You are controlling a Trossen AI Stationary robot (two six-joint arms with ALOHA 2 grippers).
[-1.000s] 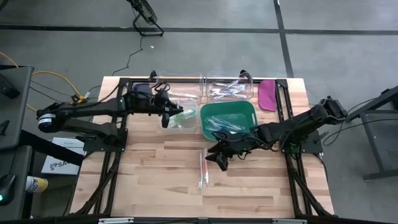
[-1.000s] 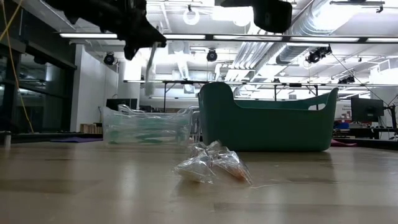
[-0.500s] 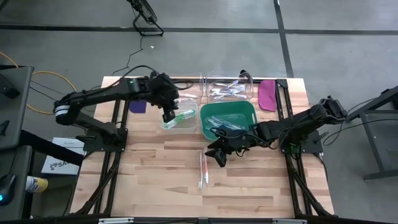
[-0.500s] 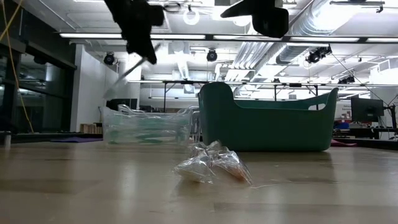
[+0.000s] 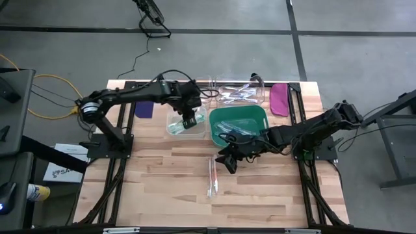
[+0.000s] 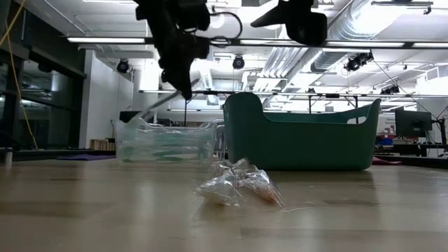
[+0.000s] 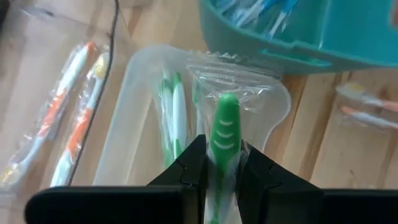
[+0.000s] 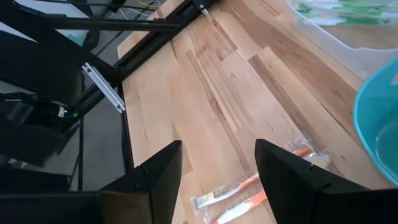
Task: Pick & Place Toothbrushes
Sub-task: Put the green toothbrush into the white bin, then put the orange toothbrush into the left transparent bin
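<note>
1. Left gripper (image 5: 189, 121) up in the upper middle of the high view, right over the clear tub (image 5: 174, 127), jaws clamped on a green toothbrush (image 7: 222, 142) sealed in a clear wrapper.
2. Same grip in the left wrist view: dark fingers (image 7: 189, 171) pinching the wrapper on both sides, green handle poking out past them, a couple more green toothbrushes (image 7: 173, 116) lying in the tub below.
3. In the low view, held high at the upper left of the frame, wrapped brush hanging slantwise just above the tub's rim, not touching it.
4. Right gripper (image 5: 229, 162) just below centre in the high view, hovering off the front edge of the teal bin (image 5: 259, 115), jaws wide apart and holding nothing.
5. Two orange wrapped toothbrushes (image 5: 212, 176) lying side by side on the bare worktop (image 5: 162, 188), lower middle of the high view, near the right gripper but not touching it; same pair at the bottom of the right wrist view beyond the spread fingers (image 8: 163, 167).
6. Teal bin with a handful of wrapped brushes, mostly blue, piled inside.
7. Second clear tub (image 5: 239, 95) at the top middle with more wrapped brushes, colours hard to tell.
8. Magenta paddle piece (image 5: 279, 97) at the upper right, purple one (image 5: 144, 109) upper left, partly under the left arm.
</note>
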